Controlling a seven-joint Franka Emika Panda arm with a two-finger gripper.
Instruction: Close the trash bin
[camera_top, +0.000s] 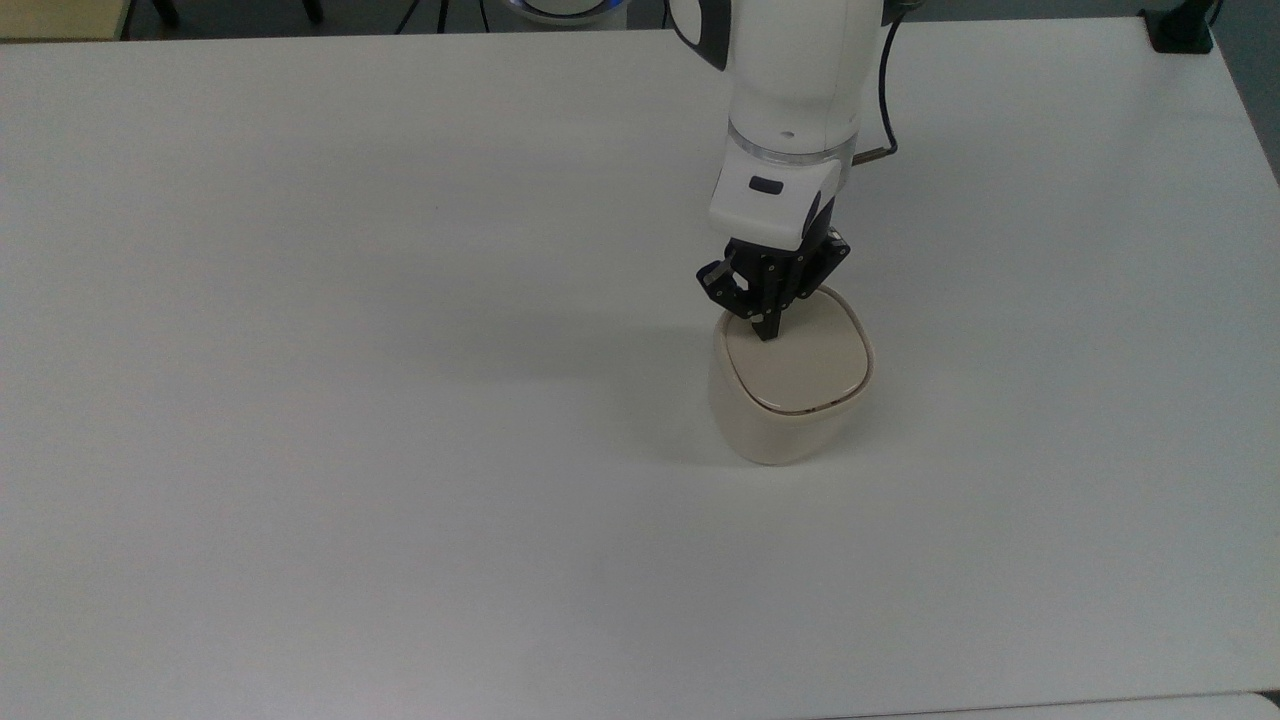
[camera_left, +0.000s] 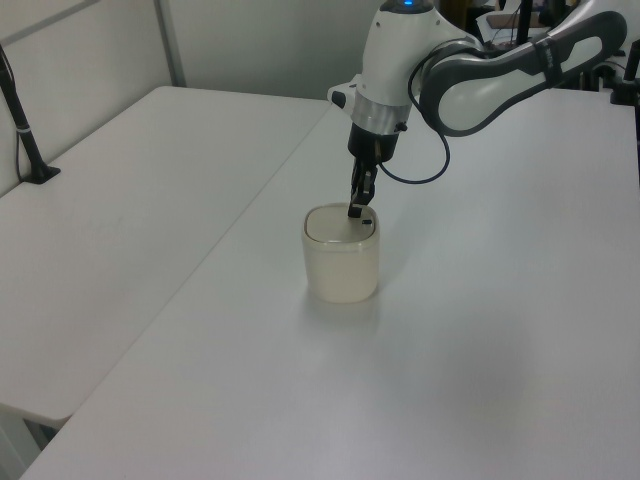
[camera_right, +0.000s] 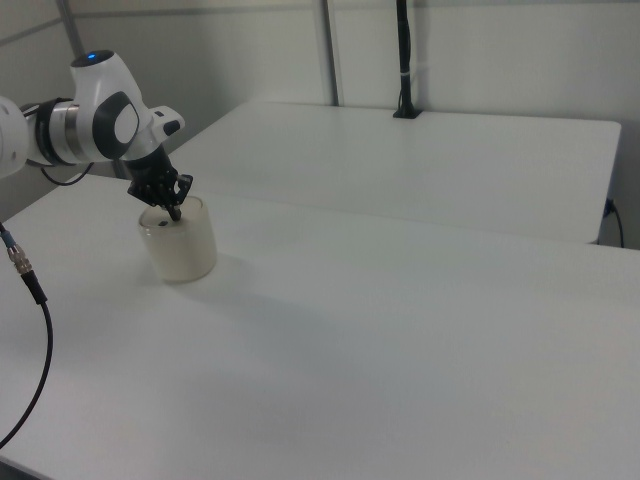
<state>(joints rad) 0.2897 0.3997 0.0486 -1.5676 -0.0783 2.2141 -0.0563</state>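
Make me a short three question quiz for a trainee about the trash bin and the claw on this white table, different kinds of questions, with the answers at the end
1. True or false: the lid of the trash bin lies flat on the rim.
2. Multiple choice: where does the claw meet the trash bin in the top view? A) on the side wall; B) on the lid near its upper left corner; C) on the table beside it.
3. Short answer: is the claw open or shut?

Key
1. True; no tan interior shows in the top view or the left view.
2. B; the tips press down on the lid close to its edge.
3. Shut; the fingers come together in one point on the lid.
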